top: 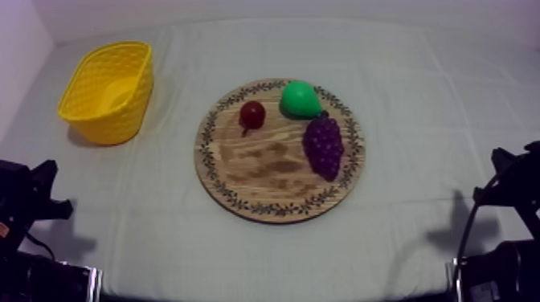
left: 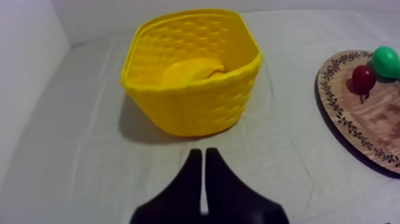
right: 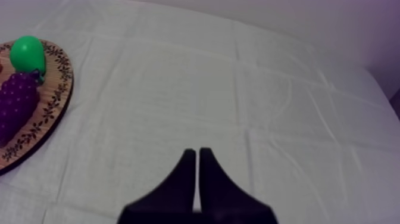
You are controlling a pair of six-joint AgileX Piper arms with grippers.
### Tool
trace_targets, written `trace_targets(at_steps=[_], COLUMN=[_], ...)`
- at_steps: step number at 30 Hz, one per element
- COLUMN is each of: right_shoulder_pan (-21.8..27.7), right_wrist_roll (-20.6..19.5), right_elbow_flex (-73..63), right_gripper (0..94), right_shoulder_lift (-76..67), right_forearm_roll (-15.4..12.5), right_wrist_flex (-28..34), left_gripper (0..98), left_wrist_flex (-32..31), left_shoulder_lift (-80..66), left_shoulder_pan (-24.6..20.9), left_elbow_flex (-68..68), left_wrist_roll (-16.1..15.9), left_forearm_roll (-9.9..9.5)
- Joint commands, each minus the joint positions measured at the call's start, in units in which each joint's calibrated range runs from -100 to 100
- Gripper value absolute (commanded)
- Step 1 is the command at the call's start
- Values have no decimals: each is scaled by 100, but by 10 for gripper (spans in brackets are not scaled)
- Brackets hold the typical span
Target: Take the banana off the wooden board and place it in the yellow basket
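Your left gripper (left: pixel 203 154) and right gripper (right: pixel 197 152) rest closed, empty; the banana (left: pixel 189 70) in the yellow basket (left: pixel 196 110) looks light and slick, so pinch mid-curve.

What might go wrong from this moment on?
The yellow toy banana lies inside the yellow woven basket, same colour, so a success check might miss it. The left end effector, shut, points at the basket wall; any forward move could shove the basket.

right gripper (right: pixel 197 156) fingers pressed together over bare cloth (right: pixel 238 95); nearby, wooden board (right: pixel 56 95) bearing green pear (right: pixel 27 52) and purple grapes (right: pixel 16 104).
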Motion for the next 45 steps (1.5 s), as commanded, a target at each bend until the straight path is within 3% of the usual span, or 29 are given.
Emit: trace_targets(at_steps=[1,4,8,11,45], right_shoulder_pan=[-1,-1,-1,-1,-1], right_wrist_roll=[-2,-2,-2,-2,-2], right_elbow_flex=[2,2,2,2,2], right_gripper=[3,3,3,3,3], right_shoulder_lift=[-2,-2,-2,-2,-2], right_forearm_roll=[1,1,1,1,1], right_wrist_flex=[-1,-1,-1,-1,-1], left_gripper=[1,1,1,1,1], left_wrist_flex=[17,-115,-845,-1035,-1134], left_shoulder_lift=[-6,-11,-12,-13,-13], left_shoulder_pan=[-7,-8,-7,-7,-7], left_elbow_flex=[0,46,257,307,333], left_wrist_roll=[68,481,1164,1412,1401], left_forearm_roll=[-3,-45,-102,-114,-121])
